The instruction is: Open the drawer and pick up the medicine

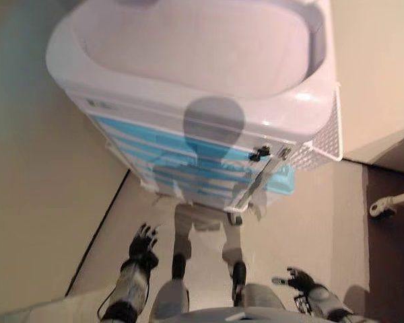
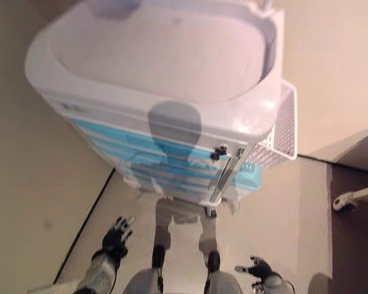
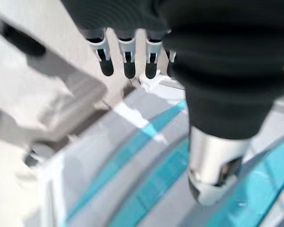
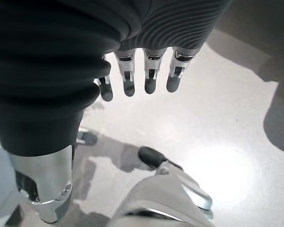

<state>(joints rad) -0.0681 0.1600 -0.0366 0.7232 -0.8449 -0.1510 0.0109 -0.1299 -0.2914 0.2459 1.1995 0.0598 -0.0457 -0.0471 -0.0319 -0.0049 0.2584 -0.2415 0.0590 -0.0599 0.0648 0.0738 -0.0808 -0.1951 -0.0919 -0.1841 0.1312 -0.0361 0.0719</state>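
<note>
White cart point(image 1: 188, 74) with blue drawers point(image 1: 188, 158) all shut, left robot hand point(image 1: 143, 243) and right robot hand point(image 1: 297, 279) low, well apart from it, fingers spread, holding nothing

No readable text; small label on cabinet point(image 1: 188, 134) illegible.

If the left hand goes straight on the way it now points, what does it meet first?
Probably the blue drawers of the cart: the left hand, fingers straight, points at them, though depth is unclear.
</note>
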